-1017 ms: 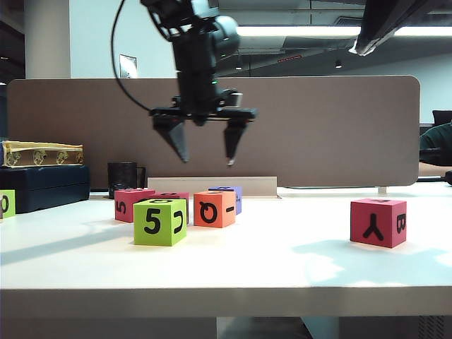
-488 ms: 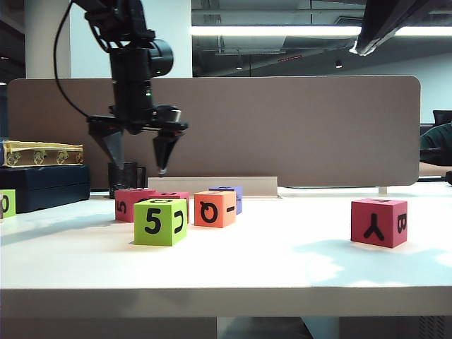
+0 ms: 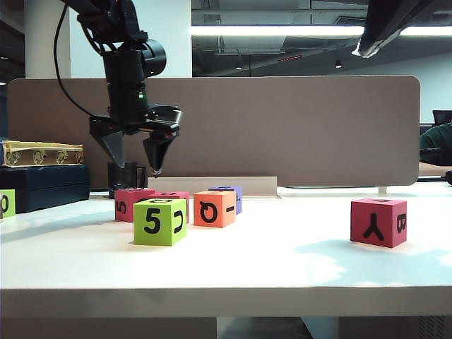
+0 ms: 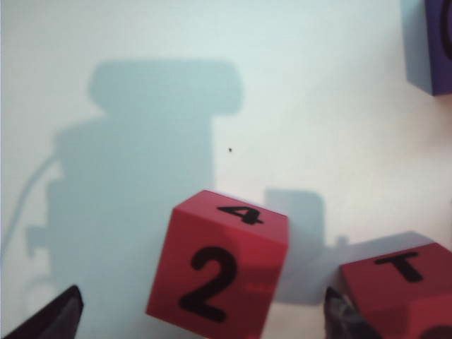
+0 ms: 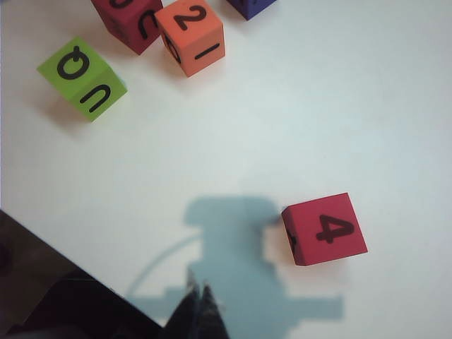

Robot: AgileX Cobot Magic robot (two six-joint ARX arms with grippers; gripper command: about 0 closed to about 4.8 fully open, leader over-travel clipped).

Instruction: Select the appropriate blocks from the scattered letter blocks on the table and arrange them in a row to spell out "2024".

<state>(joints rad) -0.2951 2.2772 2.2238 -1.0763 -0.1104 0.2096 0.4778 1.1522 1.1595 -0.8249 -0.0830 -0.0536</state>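
In the exterior view my left gripper point(image 3: 135, 167) hangs open above the pink-red cube marked 5 point(image 3: 131, 205) on the white table point(image 3: 282, 261). Its wrist view shows a pink-red cube with 2 on top point(image 4: 219, 265) between the wide-spread fingertips point(image 4: 60, 314), untouched, and a second pink-red cube marked T point(image 4: 399, 289) beside it. The orange cube point(image 3: 214, 208) shows Q; from the right wrist view its top reads 2 point(image 5: 189, 35). A pink-red Y/B cube point(image 3: 378, 222) stands alone to the right, its top reading 4 point(image 5: 323, 229). My right gripper point(image 5: 200, 304) is shut and empty, high above the table near that cube.
A lime-green cube point(image 3: 160, 221) stands in front of the pink-red ones, and a purple cube point(image 3: 229, 194) sits behind the orange one. A brown partition point(image 3: 318, 127) closes the back. A black mug point(image 3: 123, 176) and stacked boxes point(image 3: 42, 183) stand at the left.
My left gripper has swung left, from above the orange cube to above the pink-red cubes, turning a little and staying open. The blocks and the right arm have not moved.
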